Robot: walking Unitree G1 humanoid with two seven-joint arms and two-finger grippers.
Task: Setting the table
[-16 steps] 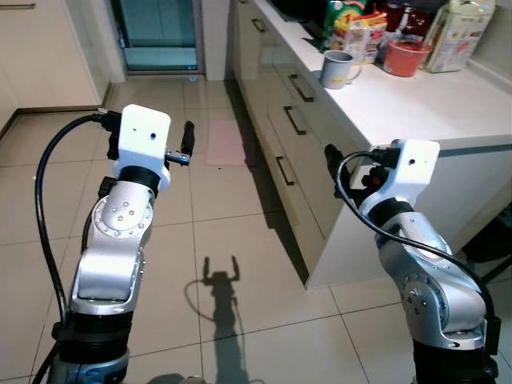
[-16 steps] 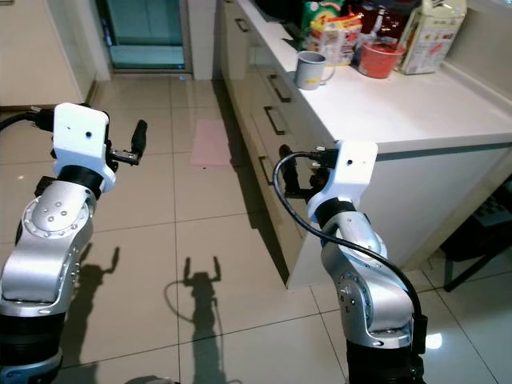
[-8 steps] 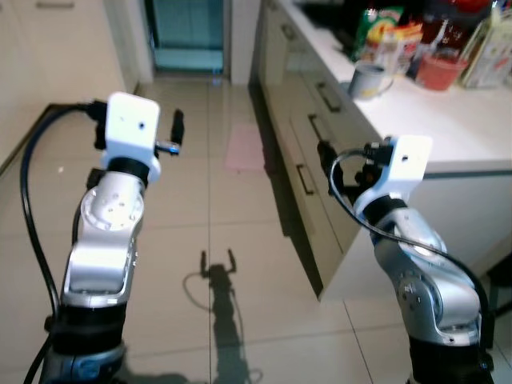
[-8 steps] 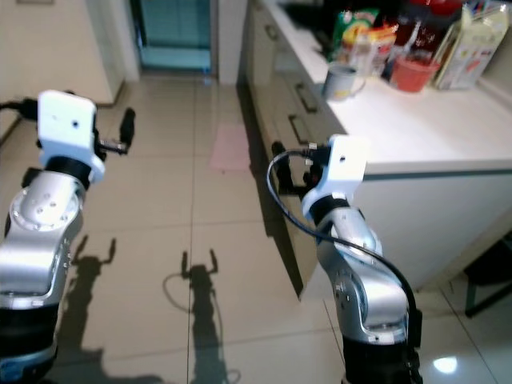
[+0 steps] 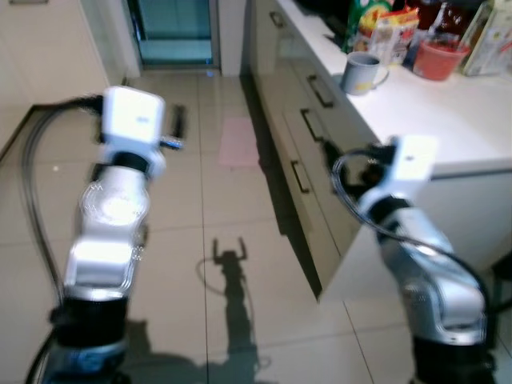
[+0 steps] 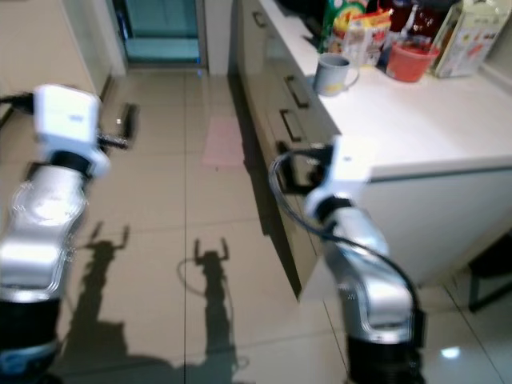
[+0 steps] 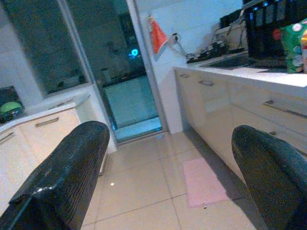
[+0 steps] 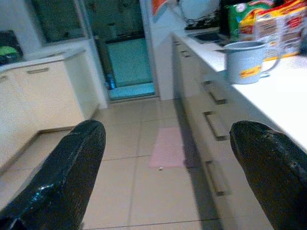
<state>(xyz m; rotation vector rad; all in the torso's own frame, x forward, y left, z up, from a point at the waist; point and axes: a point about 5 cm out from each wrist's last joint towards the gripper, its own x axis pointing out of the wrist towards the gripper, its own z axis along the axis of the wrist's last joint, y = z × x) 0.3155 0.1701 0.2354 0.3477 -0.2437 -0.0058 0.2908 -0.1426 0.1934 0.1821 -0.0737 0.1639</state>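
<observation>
A grey mug (image 5: 362, 72) stands near the edge of the white counter (image 5: 432, 120), to my right. Behind it are a red bowl (image 5: 436, 60), snack packets (image 5: 384, 28) and a carton (image 5: 490, 36). Both arms are raised over the tiled floor, in front of the counter. My left gripper (image 5: 178, 124) is open with nothing between its fingers (image 7: 72, 167). My right gripper (image 5: 328, 152) is also open and empty, close to the drawer fronts. The right wrist view looks along the counter, with the mug (image 8: 244, 61) just beyond the tip of the right black finger (image 8: 268, 163).
Cabinet drawers with bar handles (image 5: 308, 144) run along the right. A pink mat (image 5: 240, 142) lies on the tiles ahead, before a glass door (image 5: 172, 32). Pale cupboards (image 8: 43, 91) line the left side. Open floor lies between them.
The whole picture has shifted and blurred, so the camera is moving. Both arms keep the same raised pose, with their fingers open.
</observation>
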